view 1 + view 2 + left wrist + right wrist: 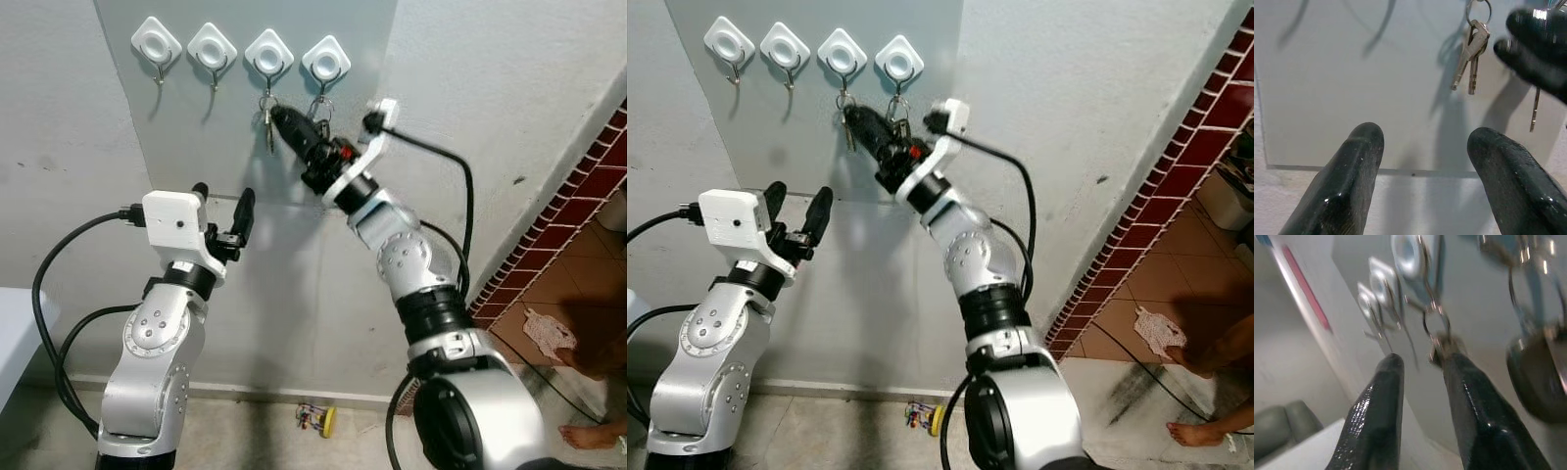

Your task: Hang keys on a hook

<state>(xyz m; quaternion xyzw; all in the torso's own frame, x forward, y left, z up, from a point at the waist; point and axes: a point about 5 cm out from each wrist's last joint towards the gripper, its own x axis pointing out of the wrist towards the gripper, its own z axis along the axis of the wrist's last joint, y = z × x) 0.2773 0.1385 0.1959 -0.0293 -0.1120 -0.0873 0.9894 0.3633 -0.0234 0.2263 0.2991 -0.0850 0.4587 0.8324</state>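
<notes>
Up in the upper left of the frame, four white hooks are sitting in a row on a pale panel point(196, 137) fixed to the grey wall; the first hook point(157, 44) and second hook point(212, 47) are hanging bare. No writing or brand is showing on any of them. Lower left, the left gripper point(223, 204) is pointing up at the panel's lower edge with its fingers point(1347, 176) spread apart and nothing between them. Moving right, a bunch of silver keys point(267, 119) on a ring is dangling from the third hook point(268, 51); the wrist view is showing two flat keys point(1469, 58) side by side. Just beside them the right gripper point(286, 121) is reaching up, its fingers point(1474, 406) parted, one tip lying close against the ring. A second set of keys point(320, 104) is hanging from the fourth hook point(326, 61). Further right, bare wall is running to a red tiled edge point(568, 215).
</notes>
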